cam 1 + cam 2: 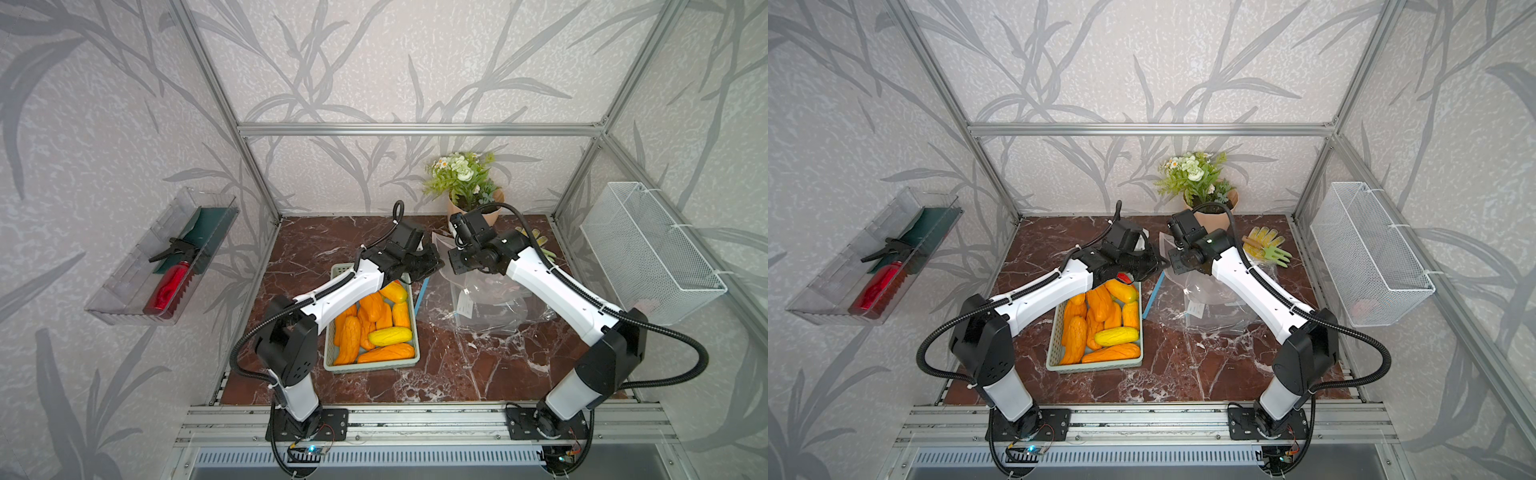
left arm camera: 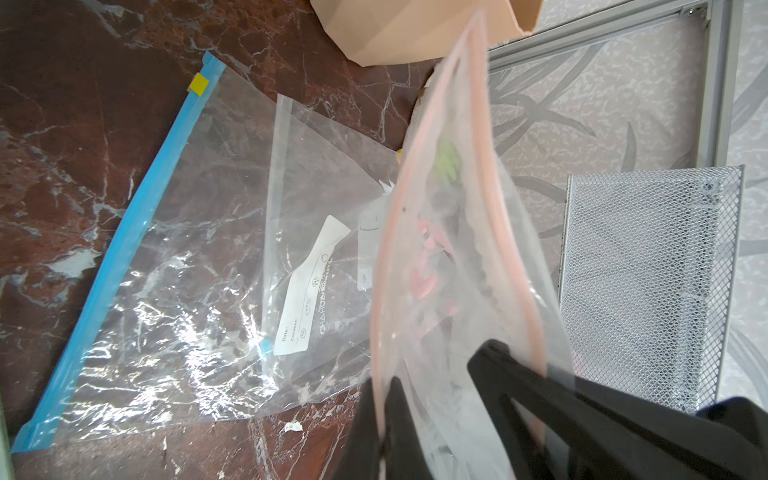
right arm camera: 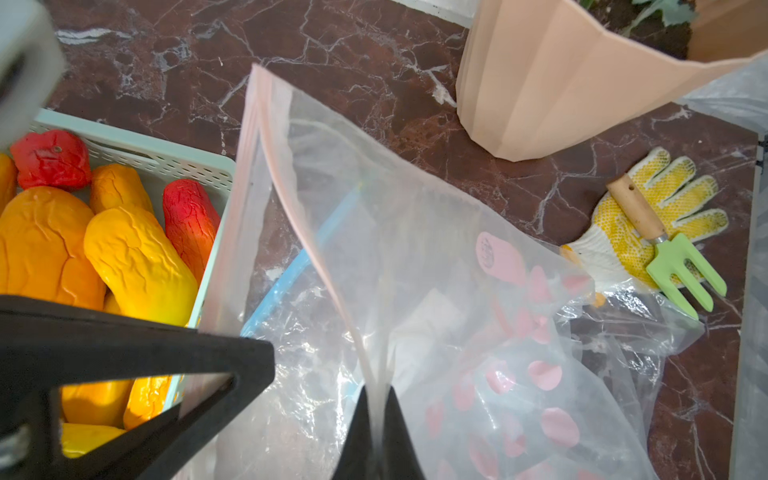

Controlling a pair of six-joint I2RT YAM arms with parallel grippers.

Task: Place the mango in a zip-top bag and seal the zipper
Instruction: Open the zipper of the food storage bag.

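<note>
Above the red marble tabletop (image 1: 457,374), the left gripper (image 2: 384,390) is clamped on one pink lip of a clear zip-top bag printed with pink spots (image 3: 519,374). The right gripper (image 3: 376,399) is pressed tight on the opposite lip, and the two black jaws sit nearly nose to nose in both top views. Between them the bag's mouth gapes, its body trailing down toward the table.

Beneath it a larger transparent bag (image 2: 174,257) lies flat and crinkled. Its light-blue zipper strip (image 2: 131,232) runs alongside the basket, with a small yellow slider (image 2: 197,83) near the far end. A smaller clear bag with a white label (image 2: 307,286) rests on top.

Just beside the strip, under the left arm, a mint-green perforated basket (image 1: 332,361) holds the mangoes (image 1: 374,328), orange, yellow and red, piled together. Behind the grippers stands a peach-coloured pot of white flowers (image 1: 463,174). Near it, a yellow-dotted work glove (image 3: 648,216) carries a green hand fork with a wooden handle (image 3: 681,270).

A white wire-mesh basket (image 1: 648,253) hangs on the right wall. On the left wall, a clear tray (image 1: 124,291) holds a red spray bottle (image 1: 170,286).
</note>
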